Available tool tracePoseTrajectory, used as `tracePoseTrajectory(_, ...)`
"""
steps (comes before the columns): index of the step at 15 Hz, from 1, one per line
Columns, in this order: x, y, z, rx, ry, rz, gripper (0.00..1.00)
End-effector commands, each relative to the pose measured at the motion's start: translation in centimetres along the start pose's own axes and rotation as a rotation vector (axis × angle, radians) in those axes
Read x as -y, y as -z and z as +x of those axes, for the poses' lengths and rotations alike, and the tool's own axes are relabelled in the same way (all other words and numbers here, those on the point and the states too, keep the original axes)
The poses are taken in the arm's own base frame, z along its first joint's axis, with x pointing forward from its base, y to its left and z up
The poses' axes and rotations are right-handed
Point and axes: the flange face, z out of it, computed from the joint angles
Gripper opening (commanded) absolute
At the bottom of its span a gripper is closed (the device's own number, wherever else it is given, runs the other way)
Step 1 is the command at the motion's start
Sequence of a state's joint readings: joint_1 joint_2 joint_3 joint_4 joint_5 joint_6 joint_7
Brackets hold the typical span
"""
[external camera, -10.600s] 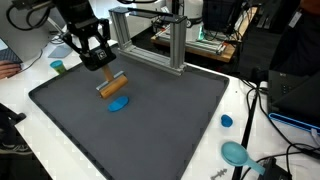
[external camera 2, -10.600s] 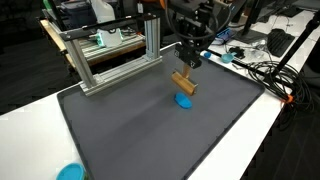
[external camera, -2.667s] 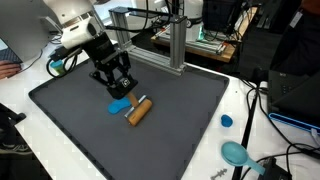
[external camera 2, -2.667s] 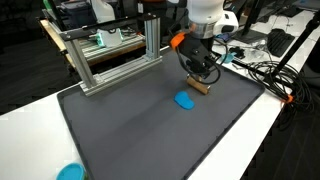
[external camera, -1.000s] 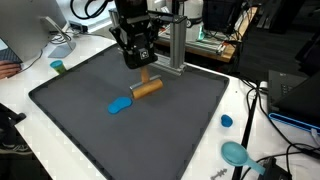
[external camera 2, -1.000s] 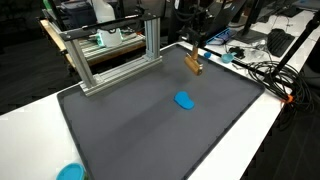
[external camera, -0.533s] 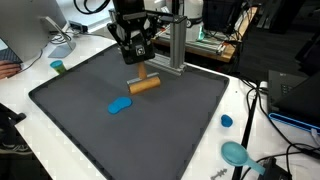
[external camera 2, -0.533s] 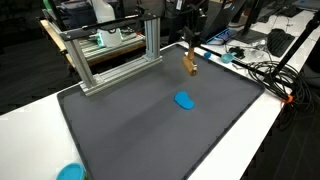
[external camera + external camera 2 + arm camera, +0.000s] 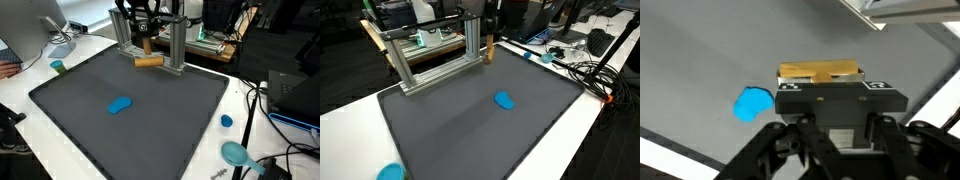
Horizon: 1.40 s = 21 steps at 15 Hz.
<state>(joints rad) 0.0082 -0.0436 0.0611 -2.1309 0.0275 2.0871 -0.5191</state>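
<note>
Wrist view puts the wooden roller (image 9: pixel 820 71) crosswise at the tips of the hand (image 9: pixel 822 88), which is closed down tight on it, so the roller is held off the surface and touches nothing else. In an exterior view the wooden roller (image 9: pixel 149 61) hangs level under the hand (image 9: pixel 143 45), above the edge of the dark mat (image 9: pixel 170 130) that runs along the metal frame (image 9: pixel 176 42), just beside one of the frame's upright posts. That closeness is what matters most for carrying it well: the roller sticks out to both sides of the fingers, so any turn of the wrist here should probably be slow and made away from the post, lest an end knock the frame and twist the roller in the grip. The hold looks to be on the handle, in line with the roller's middle, which should help it stay level. The blue piece (image 9: pixel 120 105) lies flat near the middle of the mat, well apart from the roller, and the blue piece (image 9: pixel 754 103) shows below and to one side in the wrist view.
</note>
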Motion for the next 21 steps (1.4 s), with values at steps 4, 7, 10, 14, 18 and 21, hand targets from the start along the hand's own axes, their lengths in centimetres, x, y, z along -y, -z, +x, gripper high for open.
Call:
tracePoseTrajectory(4,1.7,1.3,-5.3,0.008,-0.221,-0.004,0.47)
tracePoseTrajectory(7,2.9,1.5,-7.8,0.004,-0.286,-0.008,0.47)
tracePoseTrajectory(10,2.9,2.7,-10.0,-0.03,-0.431,-0.003,0.22)
tracePoseTrajectory(14,3.7,3.6,-12.2,-0.037,-0.574,0.004,0.22)
tracePoseTrajectory(18,5.8,3.0,-12.7,0.039,-0.564,-0.073,0.22)
tracePoseTrajectory(21,6.5,3.0,-12.8,0.048,-0.595,-0.123,0.22)
